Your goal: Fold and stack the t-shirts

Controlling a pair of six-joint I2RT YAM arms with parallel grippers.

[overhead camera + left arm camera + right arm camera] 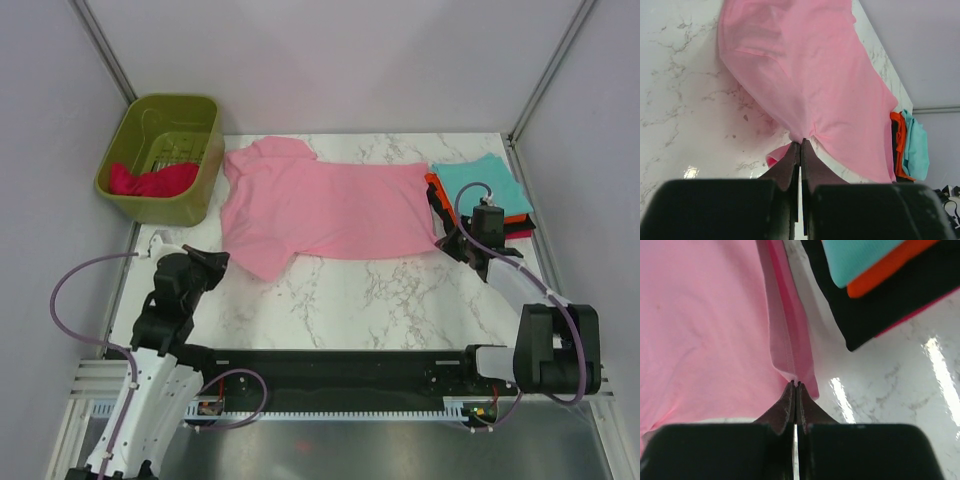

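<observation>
At the near edge of the pink t-shirt, both tools hold cloth. The left tool is clenched on the near sleeve. In the left wrist view its dark, tapering fingers press flat against each other. The thin fabric puckers into creases that fan out from the pinch, and a small lip of pink curls under just left of it. The right tool is clenched on the near corner of the hem. There the cloth is doubled into a narrow raised fold that runs away from the fingertips.

The shirt is soft, matt and light pink, spread almost flat with shallow wrinkles across its body, its neck to the left and its hem to the right. It lies on a glossy white table veined with grey like marble.

Just right of the hem sits a stack of flat folded rectangles. A teal t-shirt lies on top, with an orange t-shirt under it and then a black t-shirt. A magenta t-shirt shows only as a thin edge at the bottom. The right arm crosses the stack's near left corner and hides part of it.

Left of the shirt's collar, and apart from it, stands an olive-green plastic basket with rounded corners and a slotted wall. A crumpled crimson t-shirt lies inside it.
</observation>
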